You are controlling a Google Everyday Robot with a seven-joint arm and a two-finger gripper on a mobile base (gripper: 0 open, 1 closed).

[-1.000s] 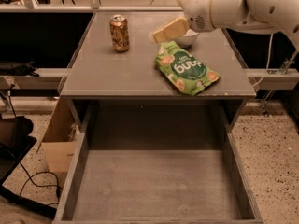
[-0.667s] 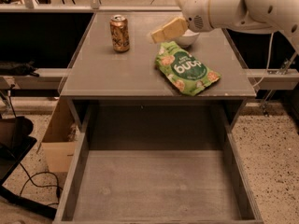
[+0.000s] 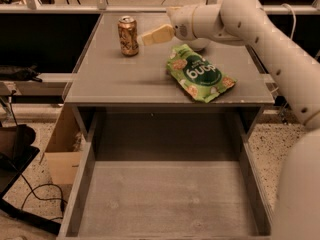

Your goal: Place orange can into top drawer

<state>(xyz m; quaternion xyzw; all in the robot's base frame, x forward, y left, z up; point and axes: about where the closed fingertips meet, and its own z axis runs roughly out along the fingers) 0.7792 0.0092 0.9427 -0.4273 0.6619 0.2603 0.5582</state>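
The orange can (image 3: 128, 35) stands upright on the grey table top (image 3: 125, 79), at its far left. My gripper (image 3: 143, 39) reaches in from the right on the white arm (image 3: 235, 14). It is level with the can's top, just to the right of the can and very close to it. The top drawer (image 3: 165, 204) is pulled wide open below the table's front edge, with nothing on its flat bottom.
A green snack bag (image 3: 199, 74) lies on the right half of the table. A cardboard box (image 3: 64, 149) stands on the floor left of the drawer. Dark gear and cables (image 3: 15, 154) lie at the far left. A metal rail (image 3: 50, 6) runs behind the table.
My gripper has moved left across the table, from above the snack bag's far end to right beside the can. The can and the bag have not moved.
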